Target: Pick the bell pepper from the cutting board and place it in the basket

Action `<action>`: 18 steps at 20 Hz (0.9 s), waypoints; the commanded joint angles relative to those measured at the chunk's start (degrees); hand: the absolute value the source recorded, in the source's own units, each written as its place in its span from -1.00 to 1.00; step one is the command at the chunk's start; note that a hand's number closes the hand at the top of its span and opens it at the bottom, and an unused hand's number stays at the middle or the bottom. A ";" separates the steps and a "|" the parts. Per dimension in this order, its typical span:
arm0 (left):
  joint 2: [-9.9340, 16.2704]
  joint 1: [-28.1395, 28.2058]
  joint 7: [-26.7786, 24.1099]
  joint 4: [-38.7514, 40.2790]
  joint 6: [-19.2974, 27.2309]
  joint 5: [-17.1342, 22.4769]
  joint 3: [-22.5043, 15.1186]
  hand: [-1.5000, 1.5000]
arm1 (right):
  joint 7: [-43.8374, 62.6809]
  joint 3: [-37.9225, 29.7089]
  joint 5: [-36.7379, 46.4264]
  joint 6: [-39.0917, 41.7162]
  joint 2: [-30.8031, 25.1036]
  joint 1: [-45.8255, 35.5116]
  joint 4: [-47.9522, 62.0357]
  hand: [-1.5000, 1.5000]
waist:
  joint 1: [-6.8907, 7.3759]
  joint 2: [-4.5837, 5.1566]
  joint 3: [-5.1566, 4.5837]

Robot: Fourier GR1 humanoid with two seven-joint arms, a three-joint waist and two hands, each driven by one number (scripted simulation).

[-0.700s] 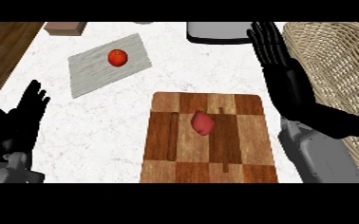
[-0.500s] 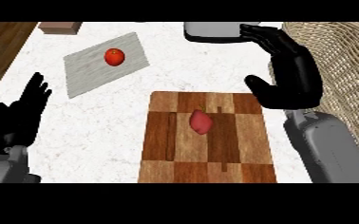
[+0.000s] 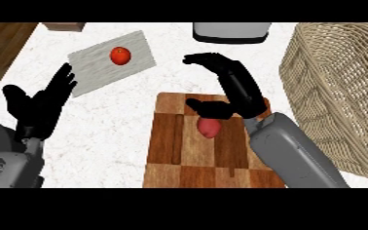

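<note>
A red bell pepper [image 3: 209,128] lies on the wooden cutting board [image 3: 173,151] in the lower middle of the head view. My right hand [image 3: 233,87] hovers just above and behind it, fingers spread and bent toward the left, thumb [image 3: 208,109] right over the pepper's top; nothing is held. The wicker basket [image 3: 327,83] stands at the right edge, beyond my right forearm. My left hand [image 3: 39,105] rests open at the left edge, fingers up.
A grey mat [image 3: 93,70] with a red tomato [image 3: 120,55] lies at the back left. A grey appliance [image 3: 230,31] stands at the back middle, a small brown block [image 3: 63,26] in the far left corner. The counter's dark wooden edge [image 3: 10,41] runs along the left.
My right hand has swung from beside the basket leftward and down over the cutting board, ending right above the pepper. The left hand has moved a little to the right and turned.
</note>
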 commanded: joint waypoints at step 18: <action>-0.35 -1.78 1.23 3.25 -1.56 -0.47 0.76 0.00 | 72.48 3.62 17.86 31.66 13.24 -43.29 20.91 -1.00 | -2.18 -1.49 0.07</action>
